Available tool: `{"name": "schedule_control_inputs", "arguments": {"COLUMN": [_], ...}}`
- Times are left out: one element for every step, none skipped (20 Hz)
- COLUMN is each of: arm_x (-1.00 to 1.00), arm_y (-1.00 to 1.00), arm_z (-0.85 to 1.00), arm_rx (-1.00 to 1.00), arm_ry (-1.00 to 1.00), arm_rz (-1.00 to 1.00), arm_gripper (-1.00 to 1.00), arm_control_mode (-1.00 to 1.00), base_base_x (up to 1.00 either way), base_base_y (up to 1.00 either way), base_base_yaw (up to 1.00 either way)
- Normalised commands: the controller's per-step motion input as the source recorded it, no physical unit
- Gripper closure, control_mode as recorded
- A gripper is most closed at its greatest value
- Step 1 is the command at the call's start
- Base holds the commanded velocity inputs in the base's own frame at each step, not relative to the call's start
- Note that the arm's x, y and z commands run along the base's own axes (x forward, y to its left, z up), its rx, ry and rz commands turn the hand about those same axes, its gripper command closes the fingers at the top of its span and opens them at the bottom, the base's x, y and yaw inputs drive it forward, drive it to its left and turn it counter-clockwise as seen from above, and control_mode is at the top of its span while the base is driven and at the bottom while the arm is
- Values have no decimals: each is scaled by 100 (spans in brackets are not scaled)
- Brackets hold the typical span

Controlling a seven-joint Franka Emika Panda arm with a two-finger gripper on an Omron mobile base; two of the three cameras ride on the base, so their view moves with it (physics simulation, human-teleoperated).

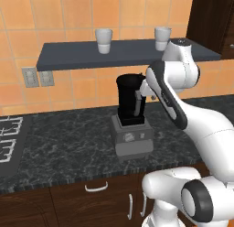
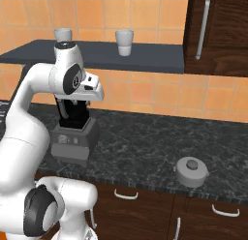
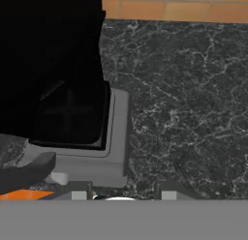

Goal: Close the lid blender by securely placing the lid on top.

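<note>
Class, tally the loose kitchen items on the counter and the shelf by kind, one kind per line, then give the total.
White cups: 2
Blender: 1
Lid: 1
Total: 4

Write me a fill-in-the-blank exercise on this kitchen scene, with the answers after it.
1. The lid lies on the ____, apart from the blender.
2. The blender's jar mouth is ____, with no lid on it.
3. Two white ____ stand on the shelf above the blender.
4. The claw holds ____.

Missing words: counter; open; cups; nothing
</note>
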Motion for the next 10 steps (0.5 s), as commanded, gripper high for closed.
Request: {"name": "schedule_control_inputs", "arguments": {"arm_x": [-10, -15, -19, -23, -33, -13, 0, 0, 0, 0], "arm_y": [0, -31, -35, -68, -100, -100, -100, -100, -100, -100], "arm_z": [0, -3, 0, -5, -19, -26, -37, -50, -49, -50], "arm_rx": [0, 0, 0, 0, 0, 0, 0, 0, 0, 0], "arm_ry": [0, 0, 0, -1, 0, 0, 1, 9, 13, 17], "arm_rz": [0, -7, -6, -24, -33, -48, -55, -56, -57, -59], "arm_gripper": [-100, -100, -100, -100, -100, -100, -100, -100, -100, -100], "arm_control_mode": [-100, -100, -100, -100, -100, -100, -100, -100, -100, -100], "base_base_x": [0, 0, 0, 0, 0, 0, 0, 0, 0, 0], "base_base_y": [0, 0, 0, 0, 0, 0, 0, 0, 0, 0], "base_base_yaw": [0, 0, 0, 0, 0, 0, 0, 0, 0, 0]}}
